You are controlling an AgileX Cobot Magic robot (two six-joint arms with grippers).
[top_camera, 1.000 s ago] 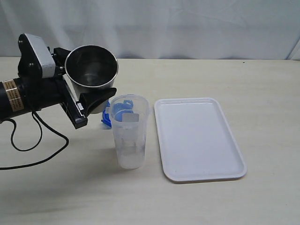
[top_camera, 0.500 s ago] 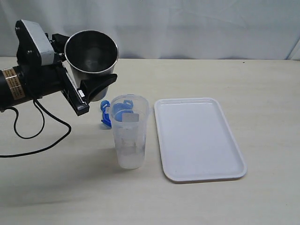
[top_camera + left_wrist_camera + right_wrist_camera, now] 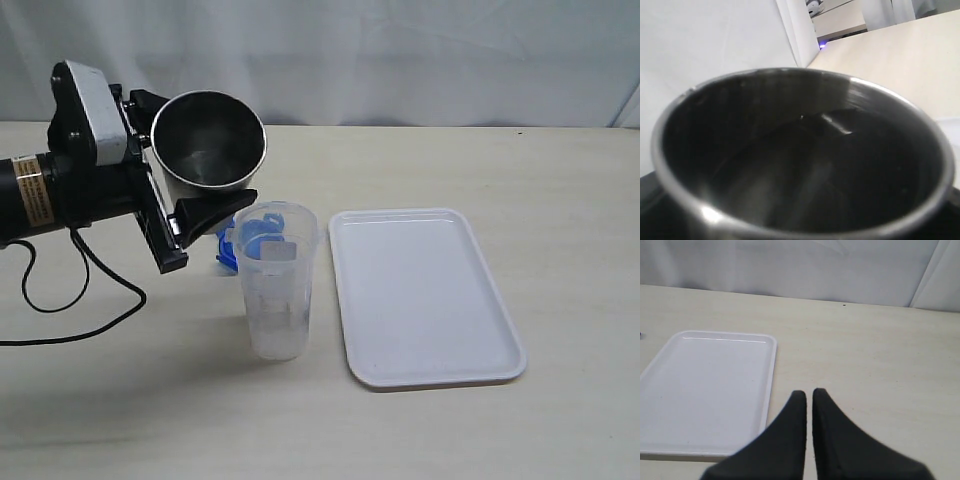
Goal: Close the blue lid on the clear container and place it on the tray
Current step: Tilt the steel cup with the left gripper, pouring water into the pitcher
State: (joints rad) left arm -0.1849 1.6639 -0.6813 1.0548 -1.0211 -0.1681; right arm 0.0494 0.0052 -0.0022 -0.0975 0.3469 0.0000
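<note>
The clear container (image 3: pixel 278 300) stands upright on the table, left of the white tray (image 3: pixel 420 300). Just behind it the blue lid (image 3: pixel 226 248) lies on the table, partly seen through the container's wall. My left gripper (image 3: pixel 200 152) is shut on a steel cup (image 3: pixel 208 140), held tilted in the air up and to the left of the container's rim. The cup's dark inside (image 3: pixel 805 165) fills the left wrist view and hides the fingers there. My right gripper (image 3: pixel 808 392) is shut on nothing, well above the table beside the tray (image 3: pixel 705 390).
A black cable (image 3: pixel 75 300) trails from the left arm across the table at the left. A white curtain hangs behind the table's far edge.
The left arm rose with the steel cup, then came down and to the right, so the cup now sits closer to the container's rim. Container, lid and tray have not moved.
</note>
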